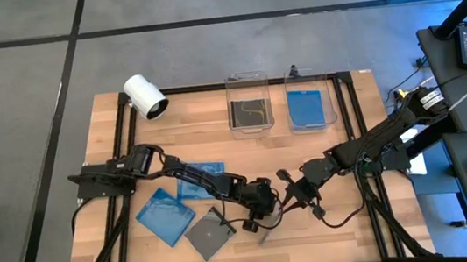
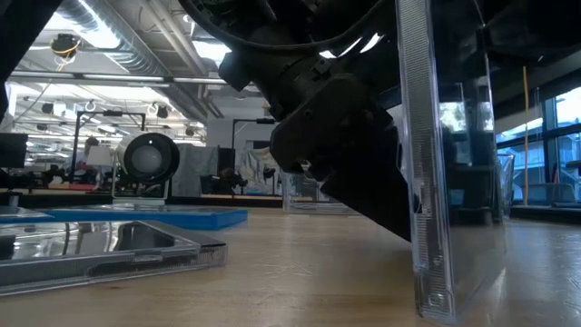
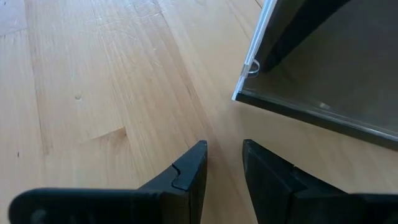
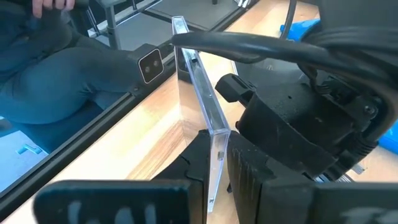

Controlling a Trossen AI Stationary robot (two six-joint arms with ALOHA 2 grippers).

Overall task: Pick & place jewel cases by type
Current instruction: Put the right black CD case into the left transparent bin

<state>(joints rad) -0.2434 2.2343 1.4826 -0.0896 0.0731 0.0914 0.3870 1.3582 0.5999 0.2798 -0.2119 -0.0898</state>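
Jewel case (image 4: 200, 87) stands on edge, clamped in the right tool (image 4: 214, 163); left tool (image 3: 222, 163), slightly apart, crowds it.

Upright clear-edged case (image 2: 434, 173) cut off by the top edge in the low view, its dark face in view to the right of the left arm's gripper housing (image 2: 336, 127). In the high view, same case (image 1: 265, 230) too small and too crowded by both grippers to read as more than a thin sliver. Flat case near the camera (image 2: 100, 250) cut by the left edge of the low view. Dark case (image 3: 323, 68) cropped by the top and right edges of the left wrist view. Seated person (image 4: 56, 68) beyond the table's edge cut off by the top and left edges. Contents of the far dark bin (image 1: 249, 111) too small to tell apart.
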